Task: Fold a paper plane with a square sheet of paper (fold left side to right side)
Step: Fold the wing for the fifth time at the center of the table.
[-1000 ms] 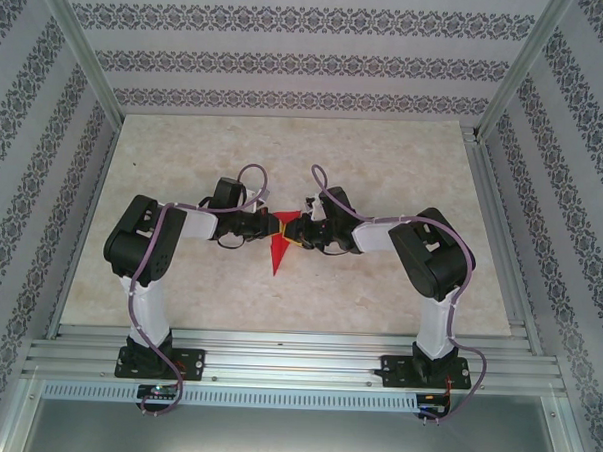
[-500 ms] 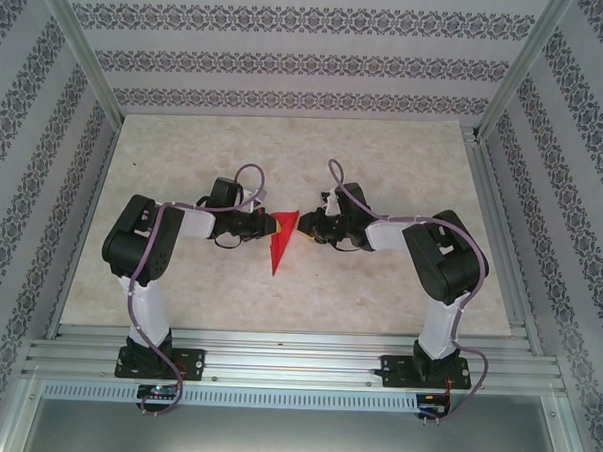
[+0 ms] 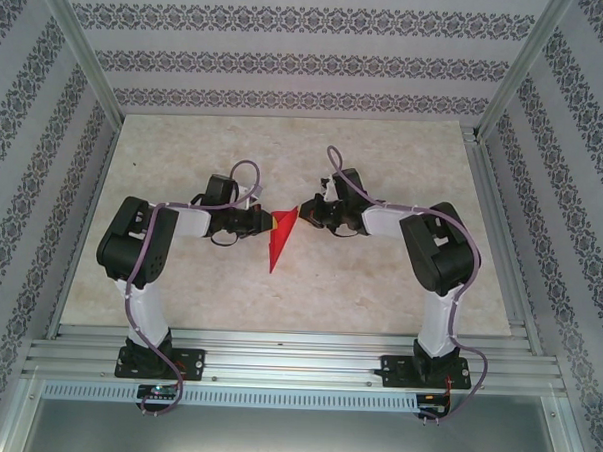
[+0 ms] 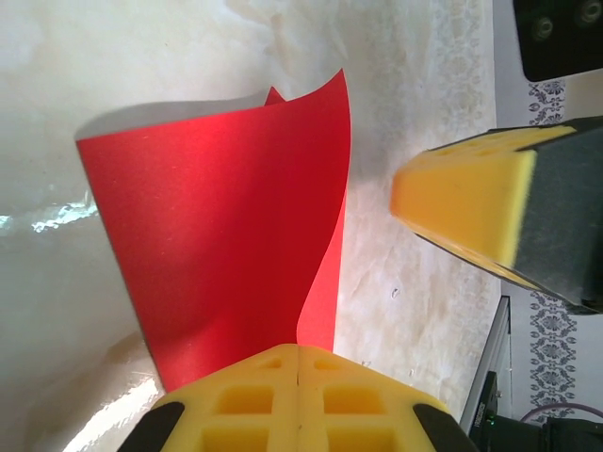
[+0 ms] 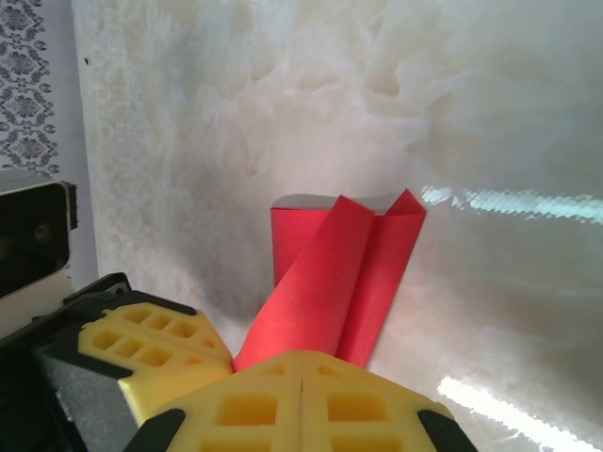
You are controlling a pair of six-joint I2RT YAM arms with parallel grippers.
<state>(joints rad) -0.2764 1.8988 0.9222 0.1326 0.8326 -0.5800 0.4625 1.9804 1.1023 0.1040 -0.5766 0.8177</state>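
Top view: the paper plane sits mid-surface, nipped by the left gripper, likely to steady its crease. Both forearms angle inward.

Left wrist: jaws clamped on the red sheet. The right gripper hovers just beside the left gripper.

Right wrist: jaws pressed together, apparently holding nothing.
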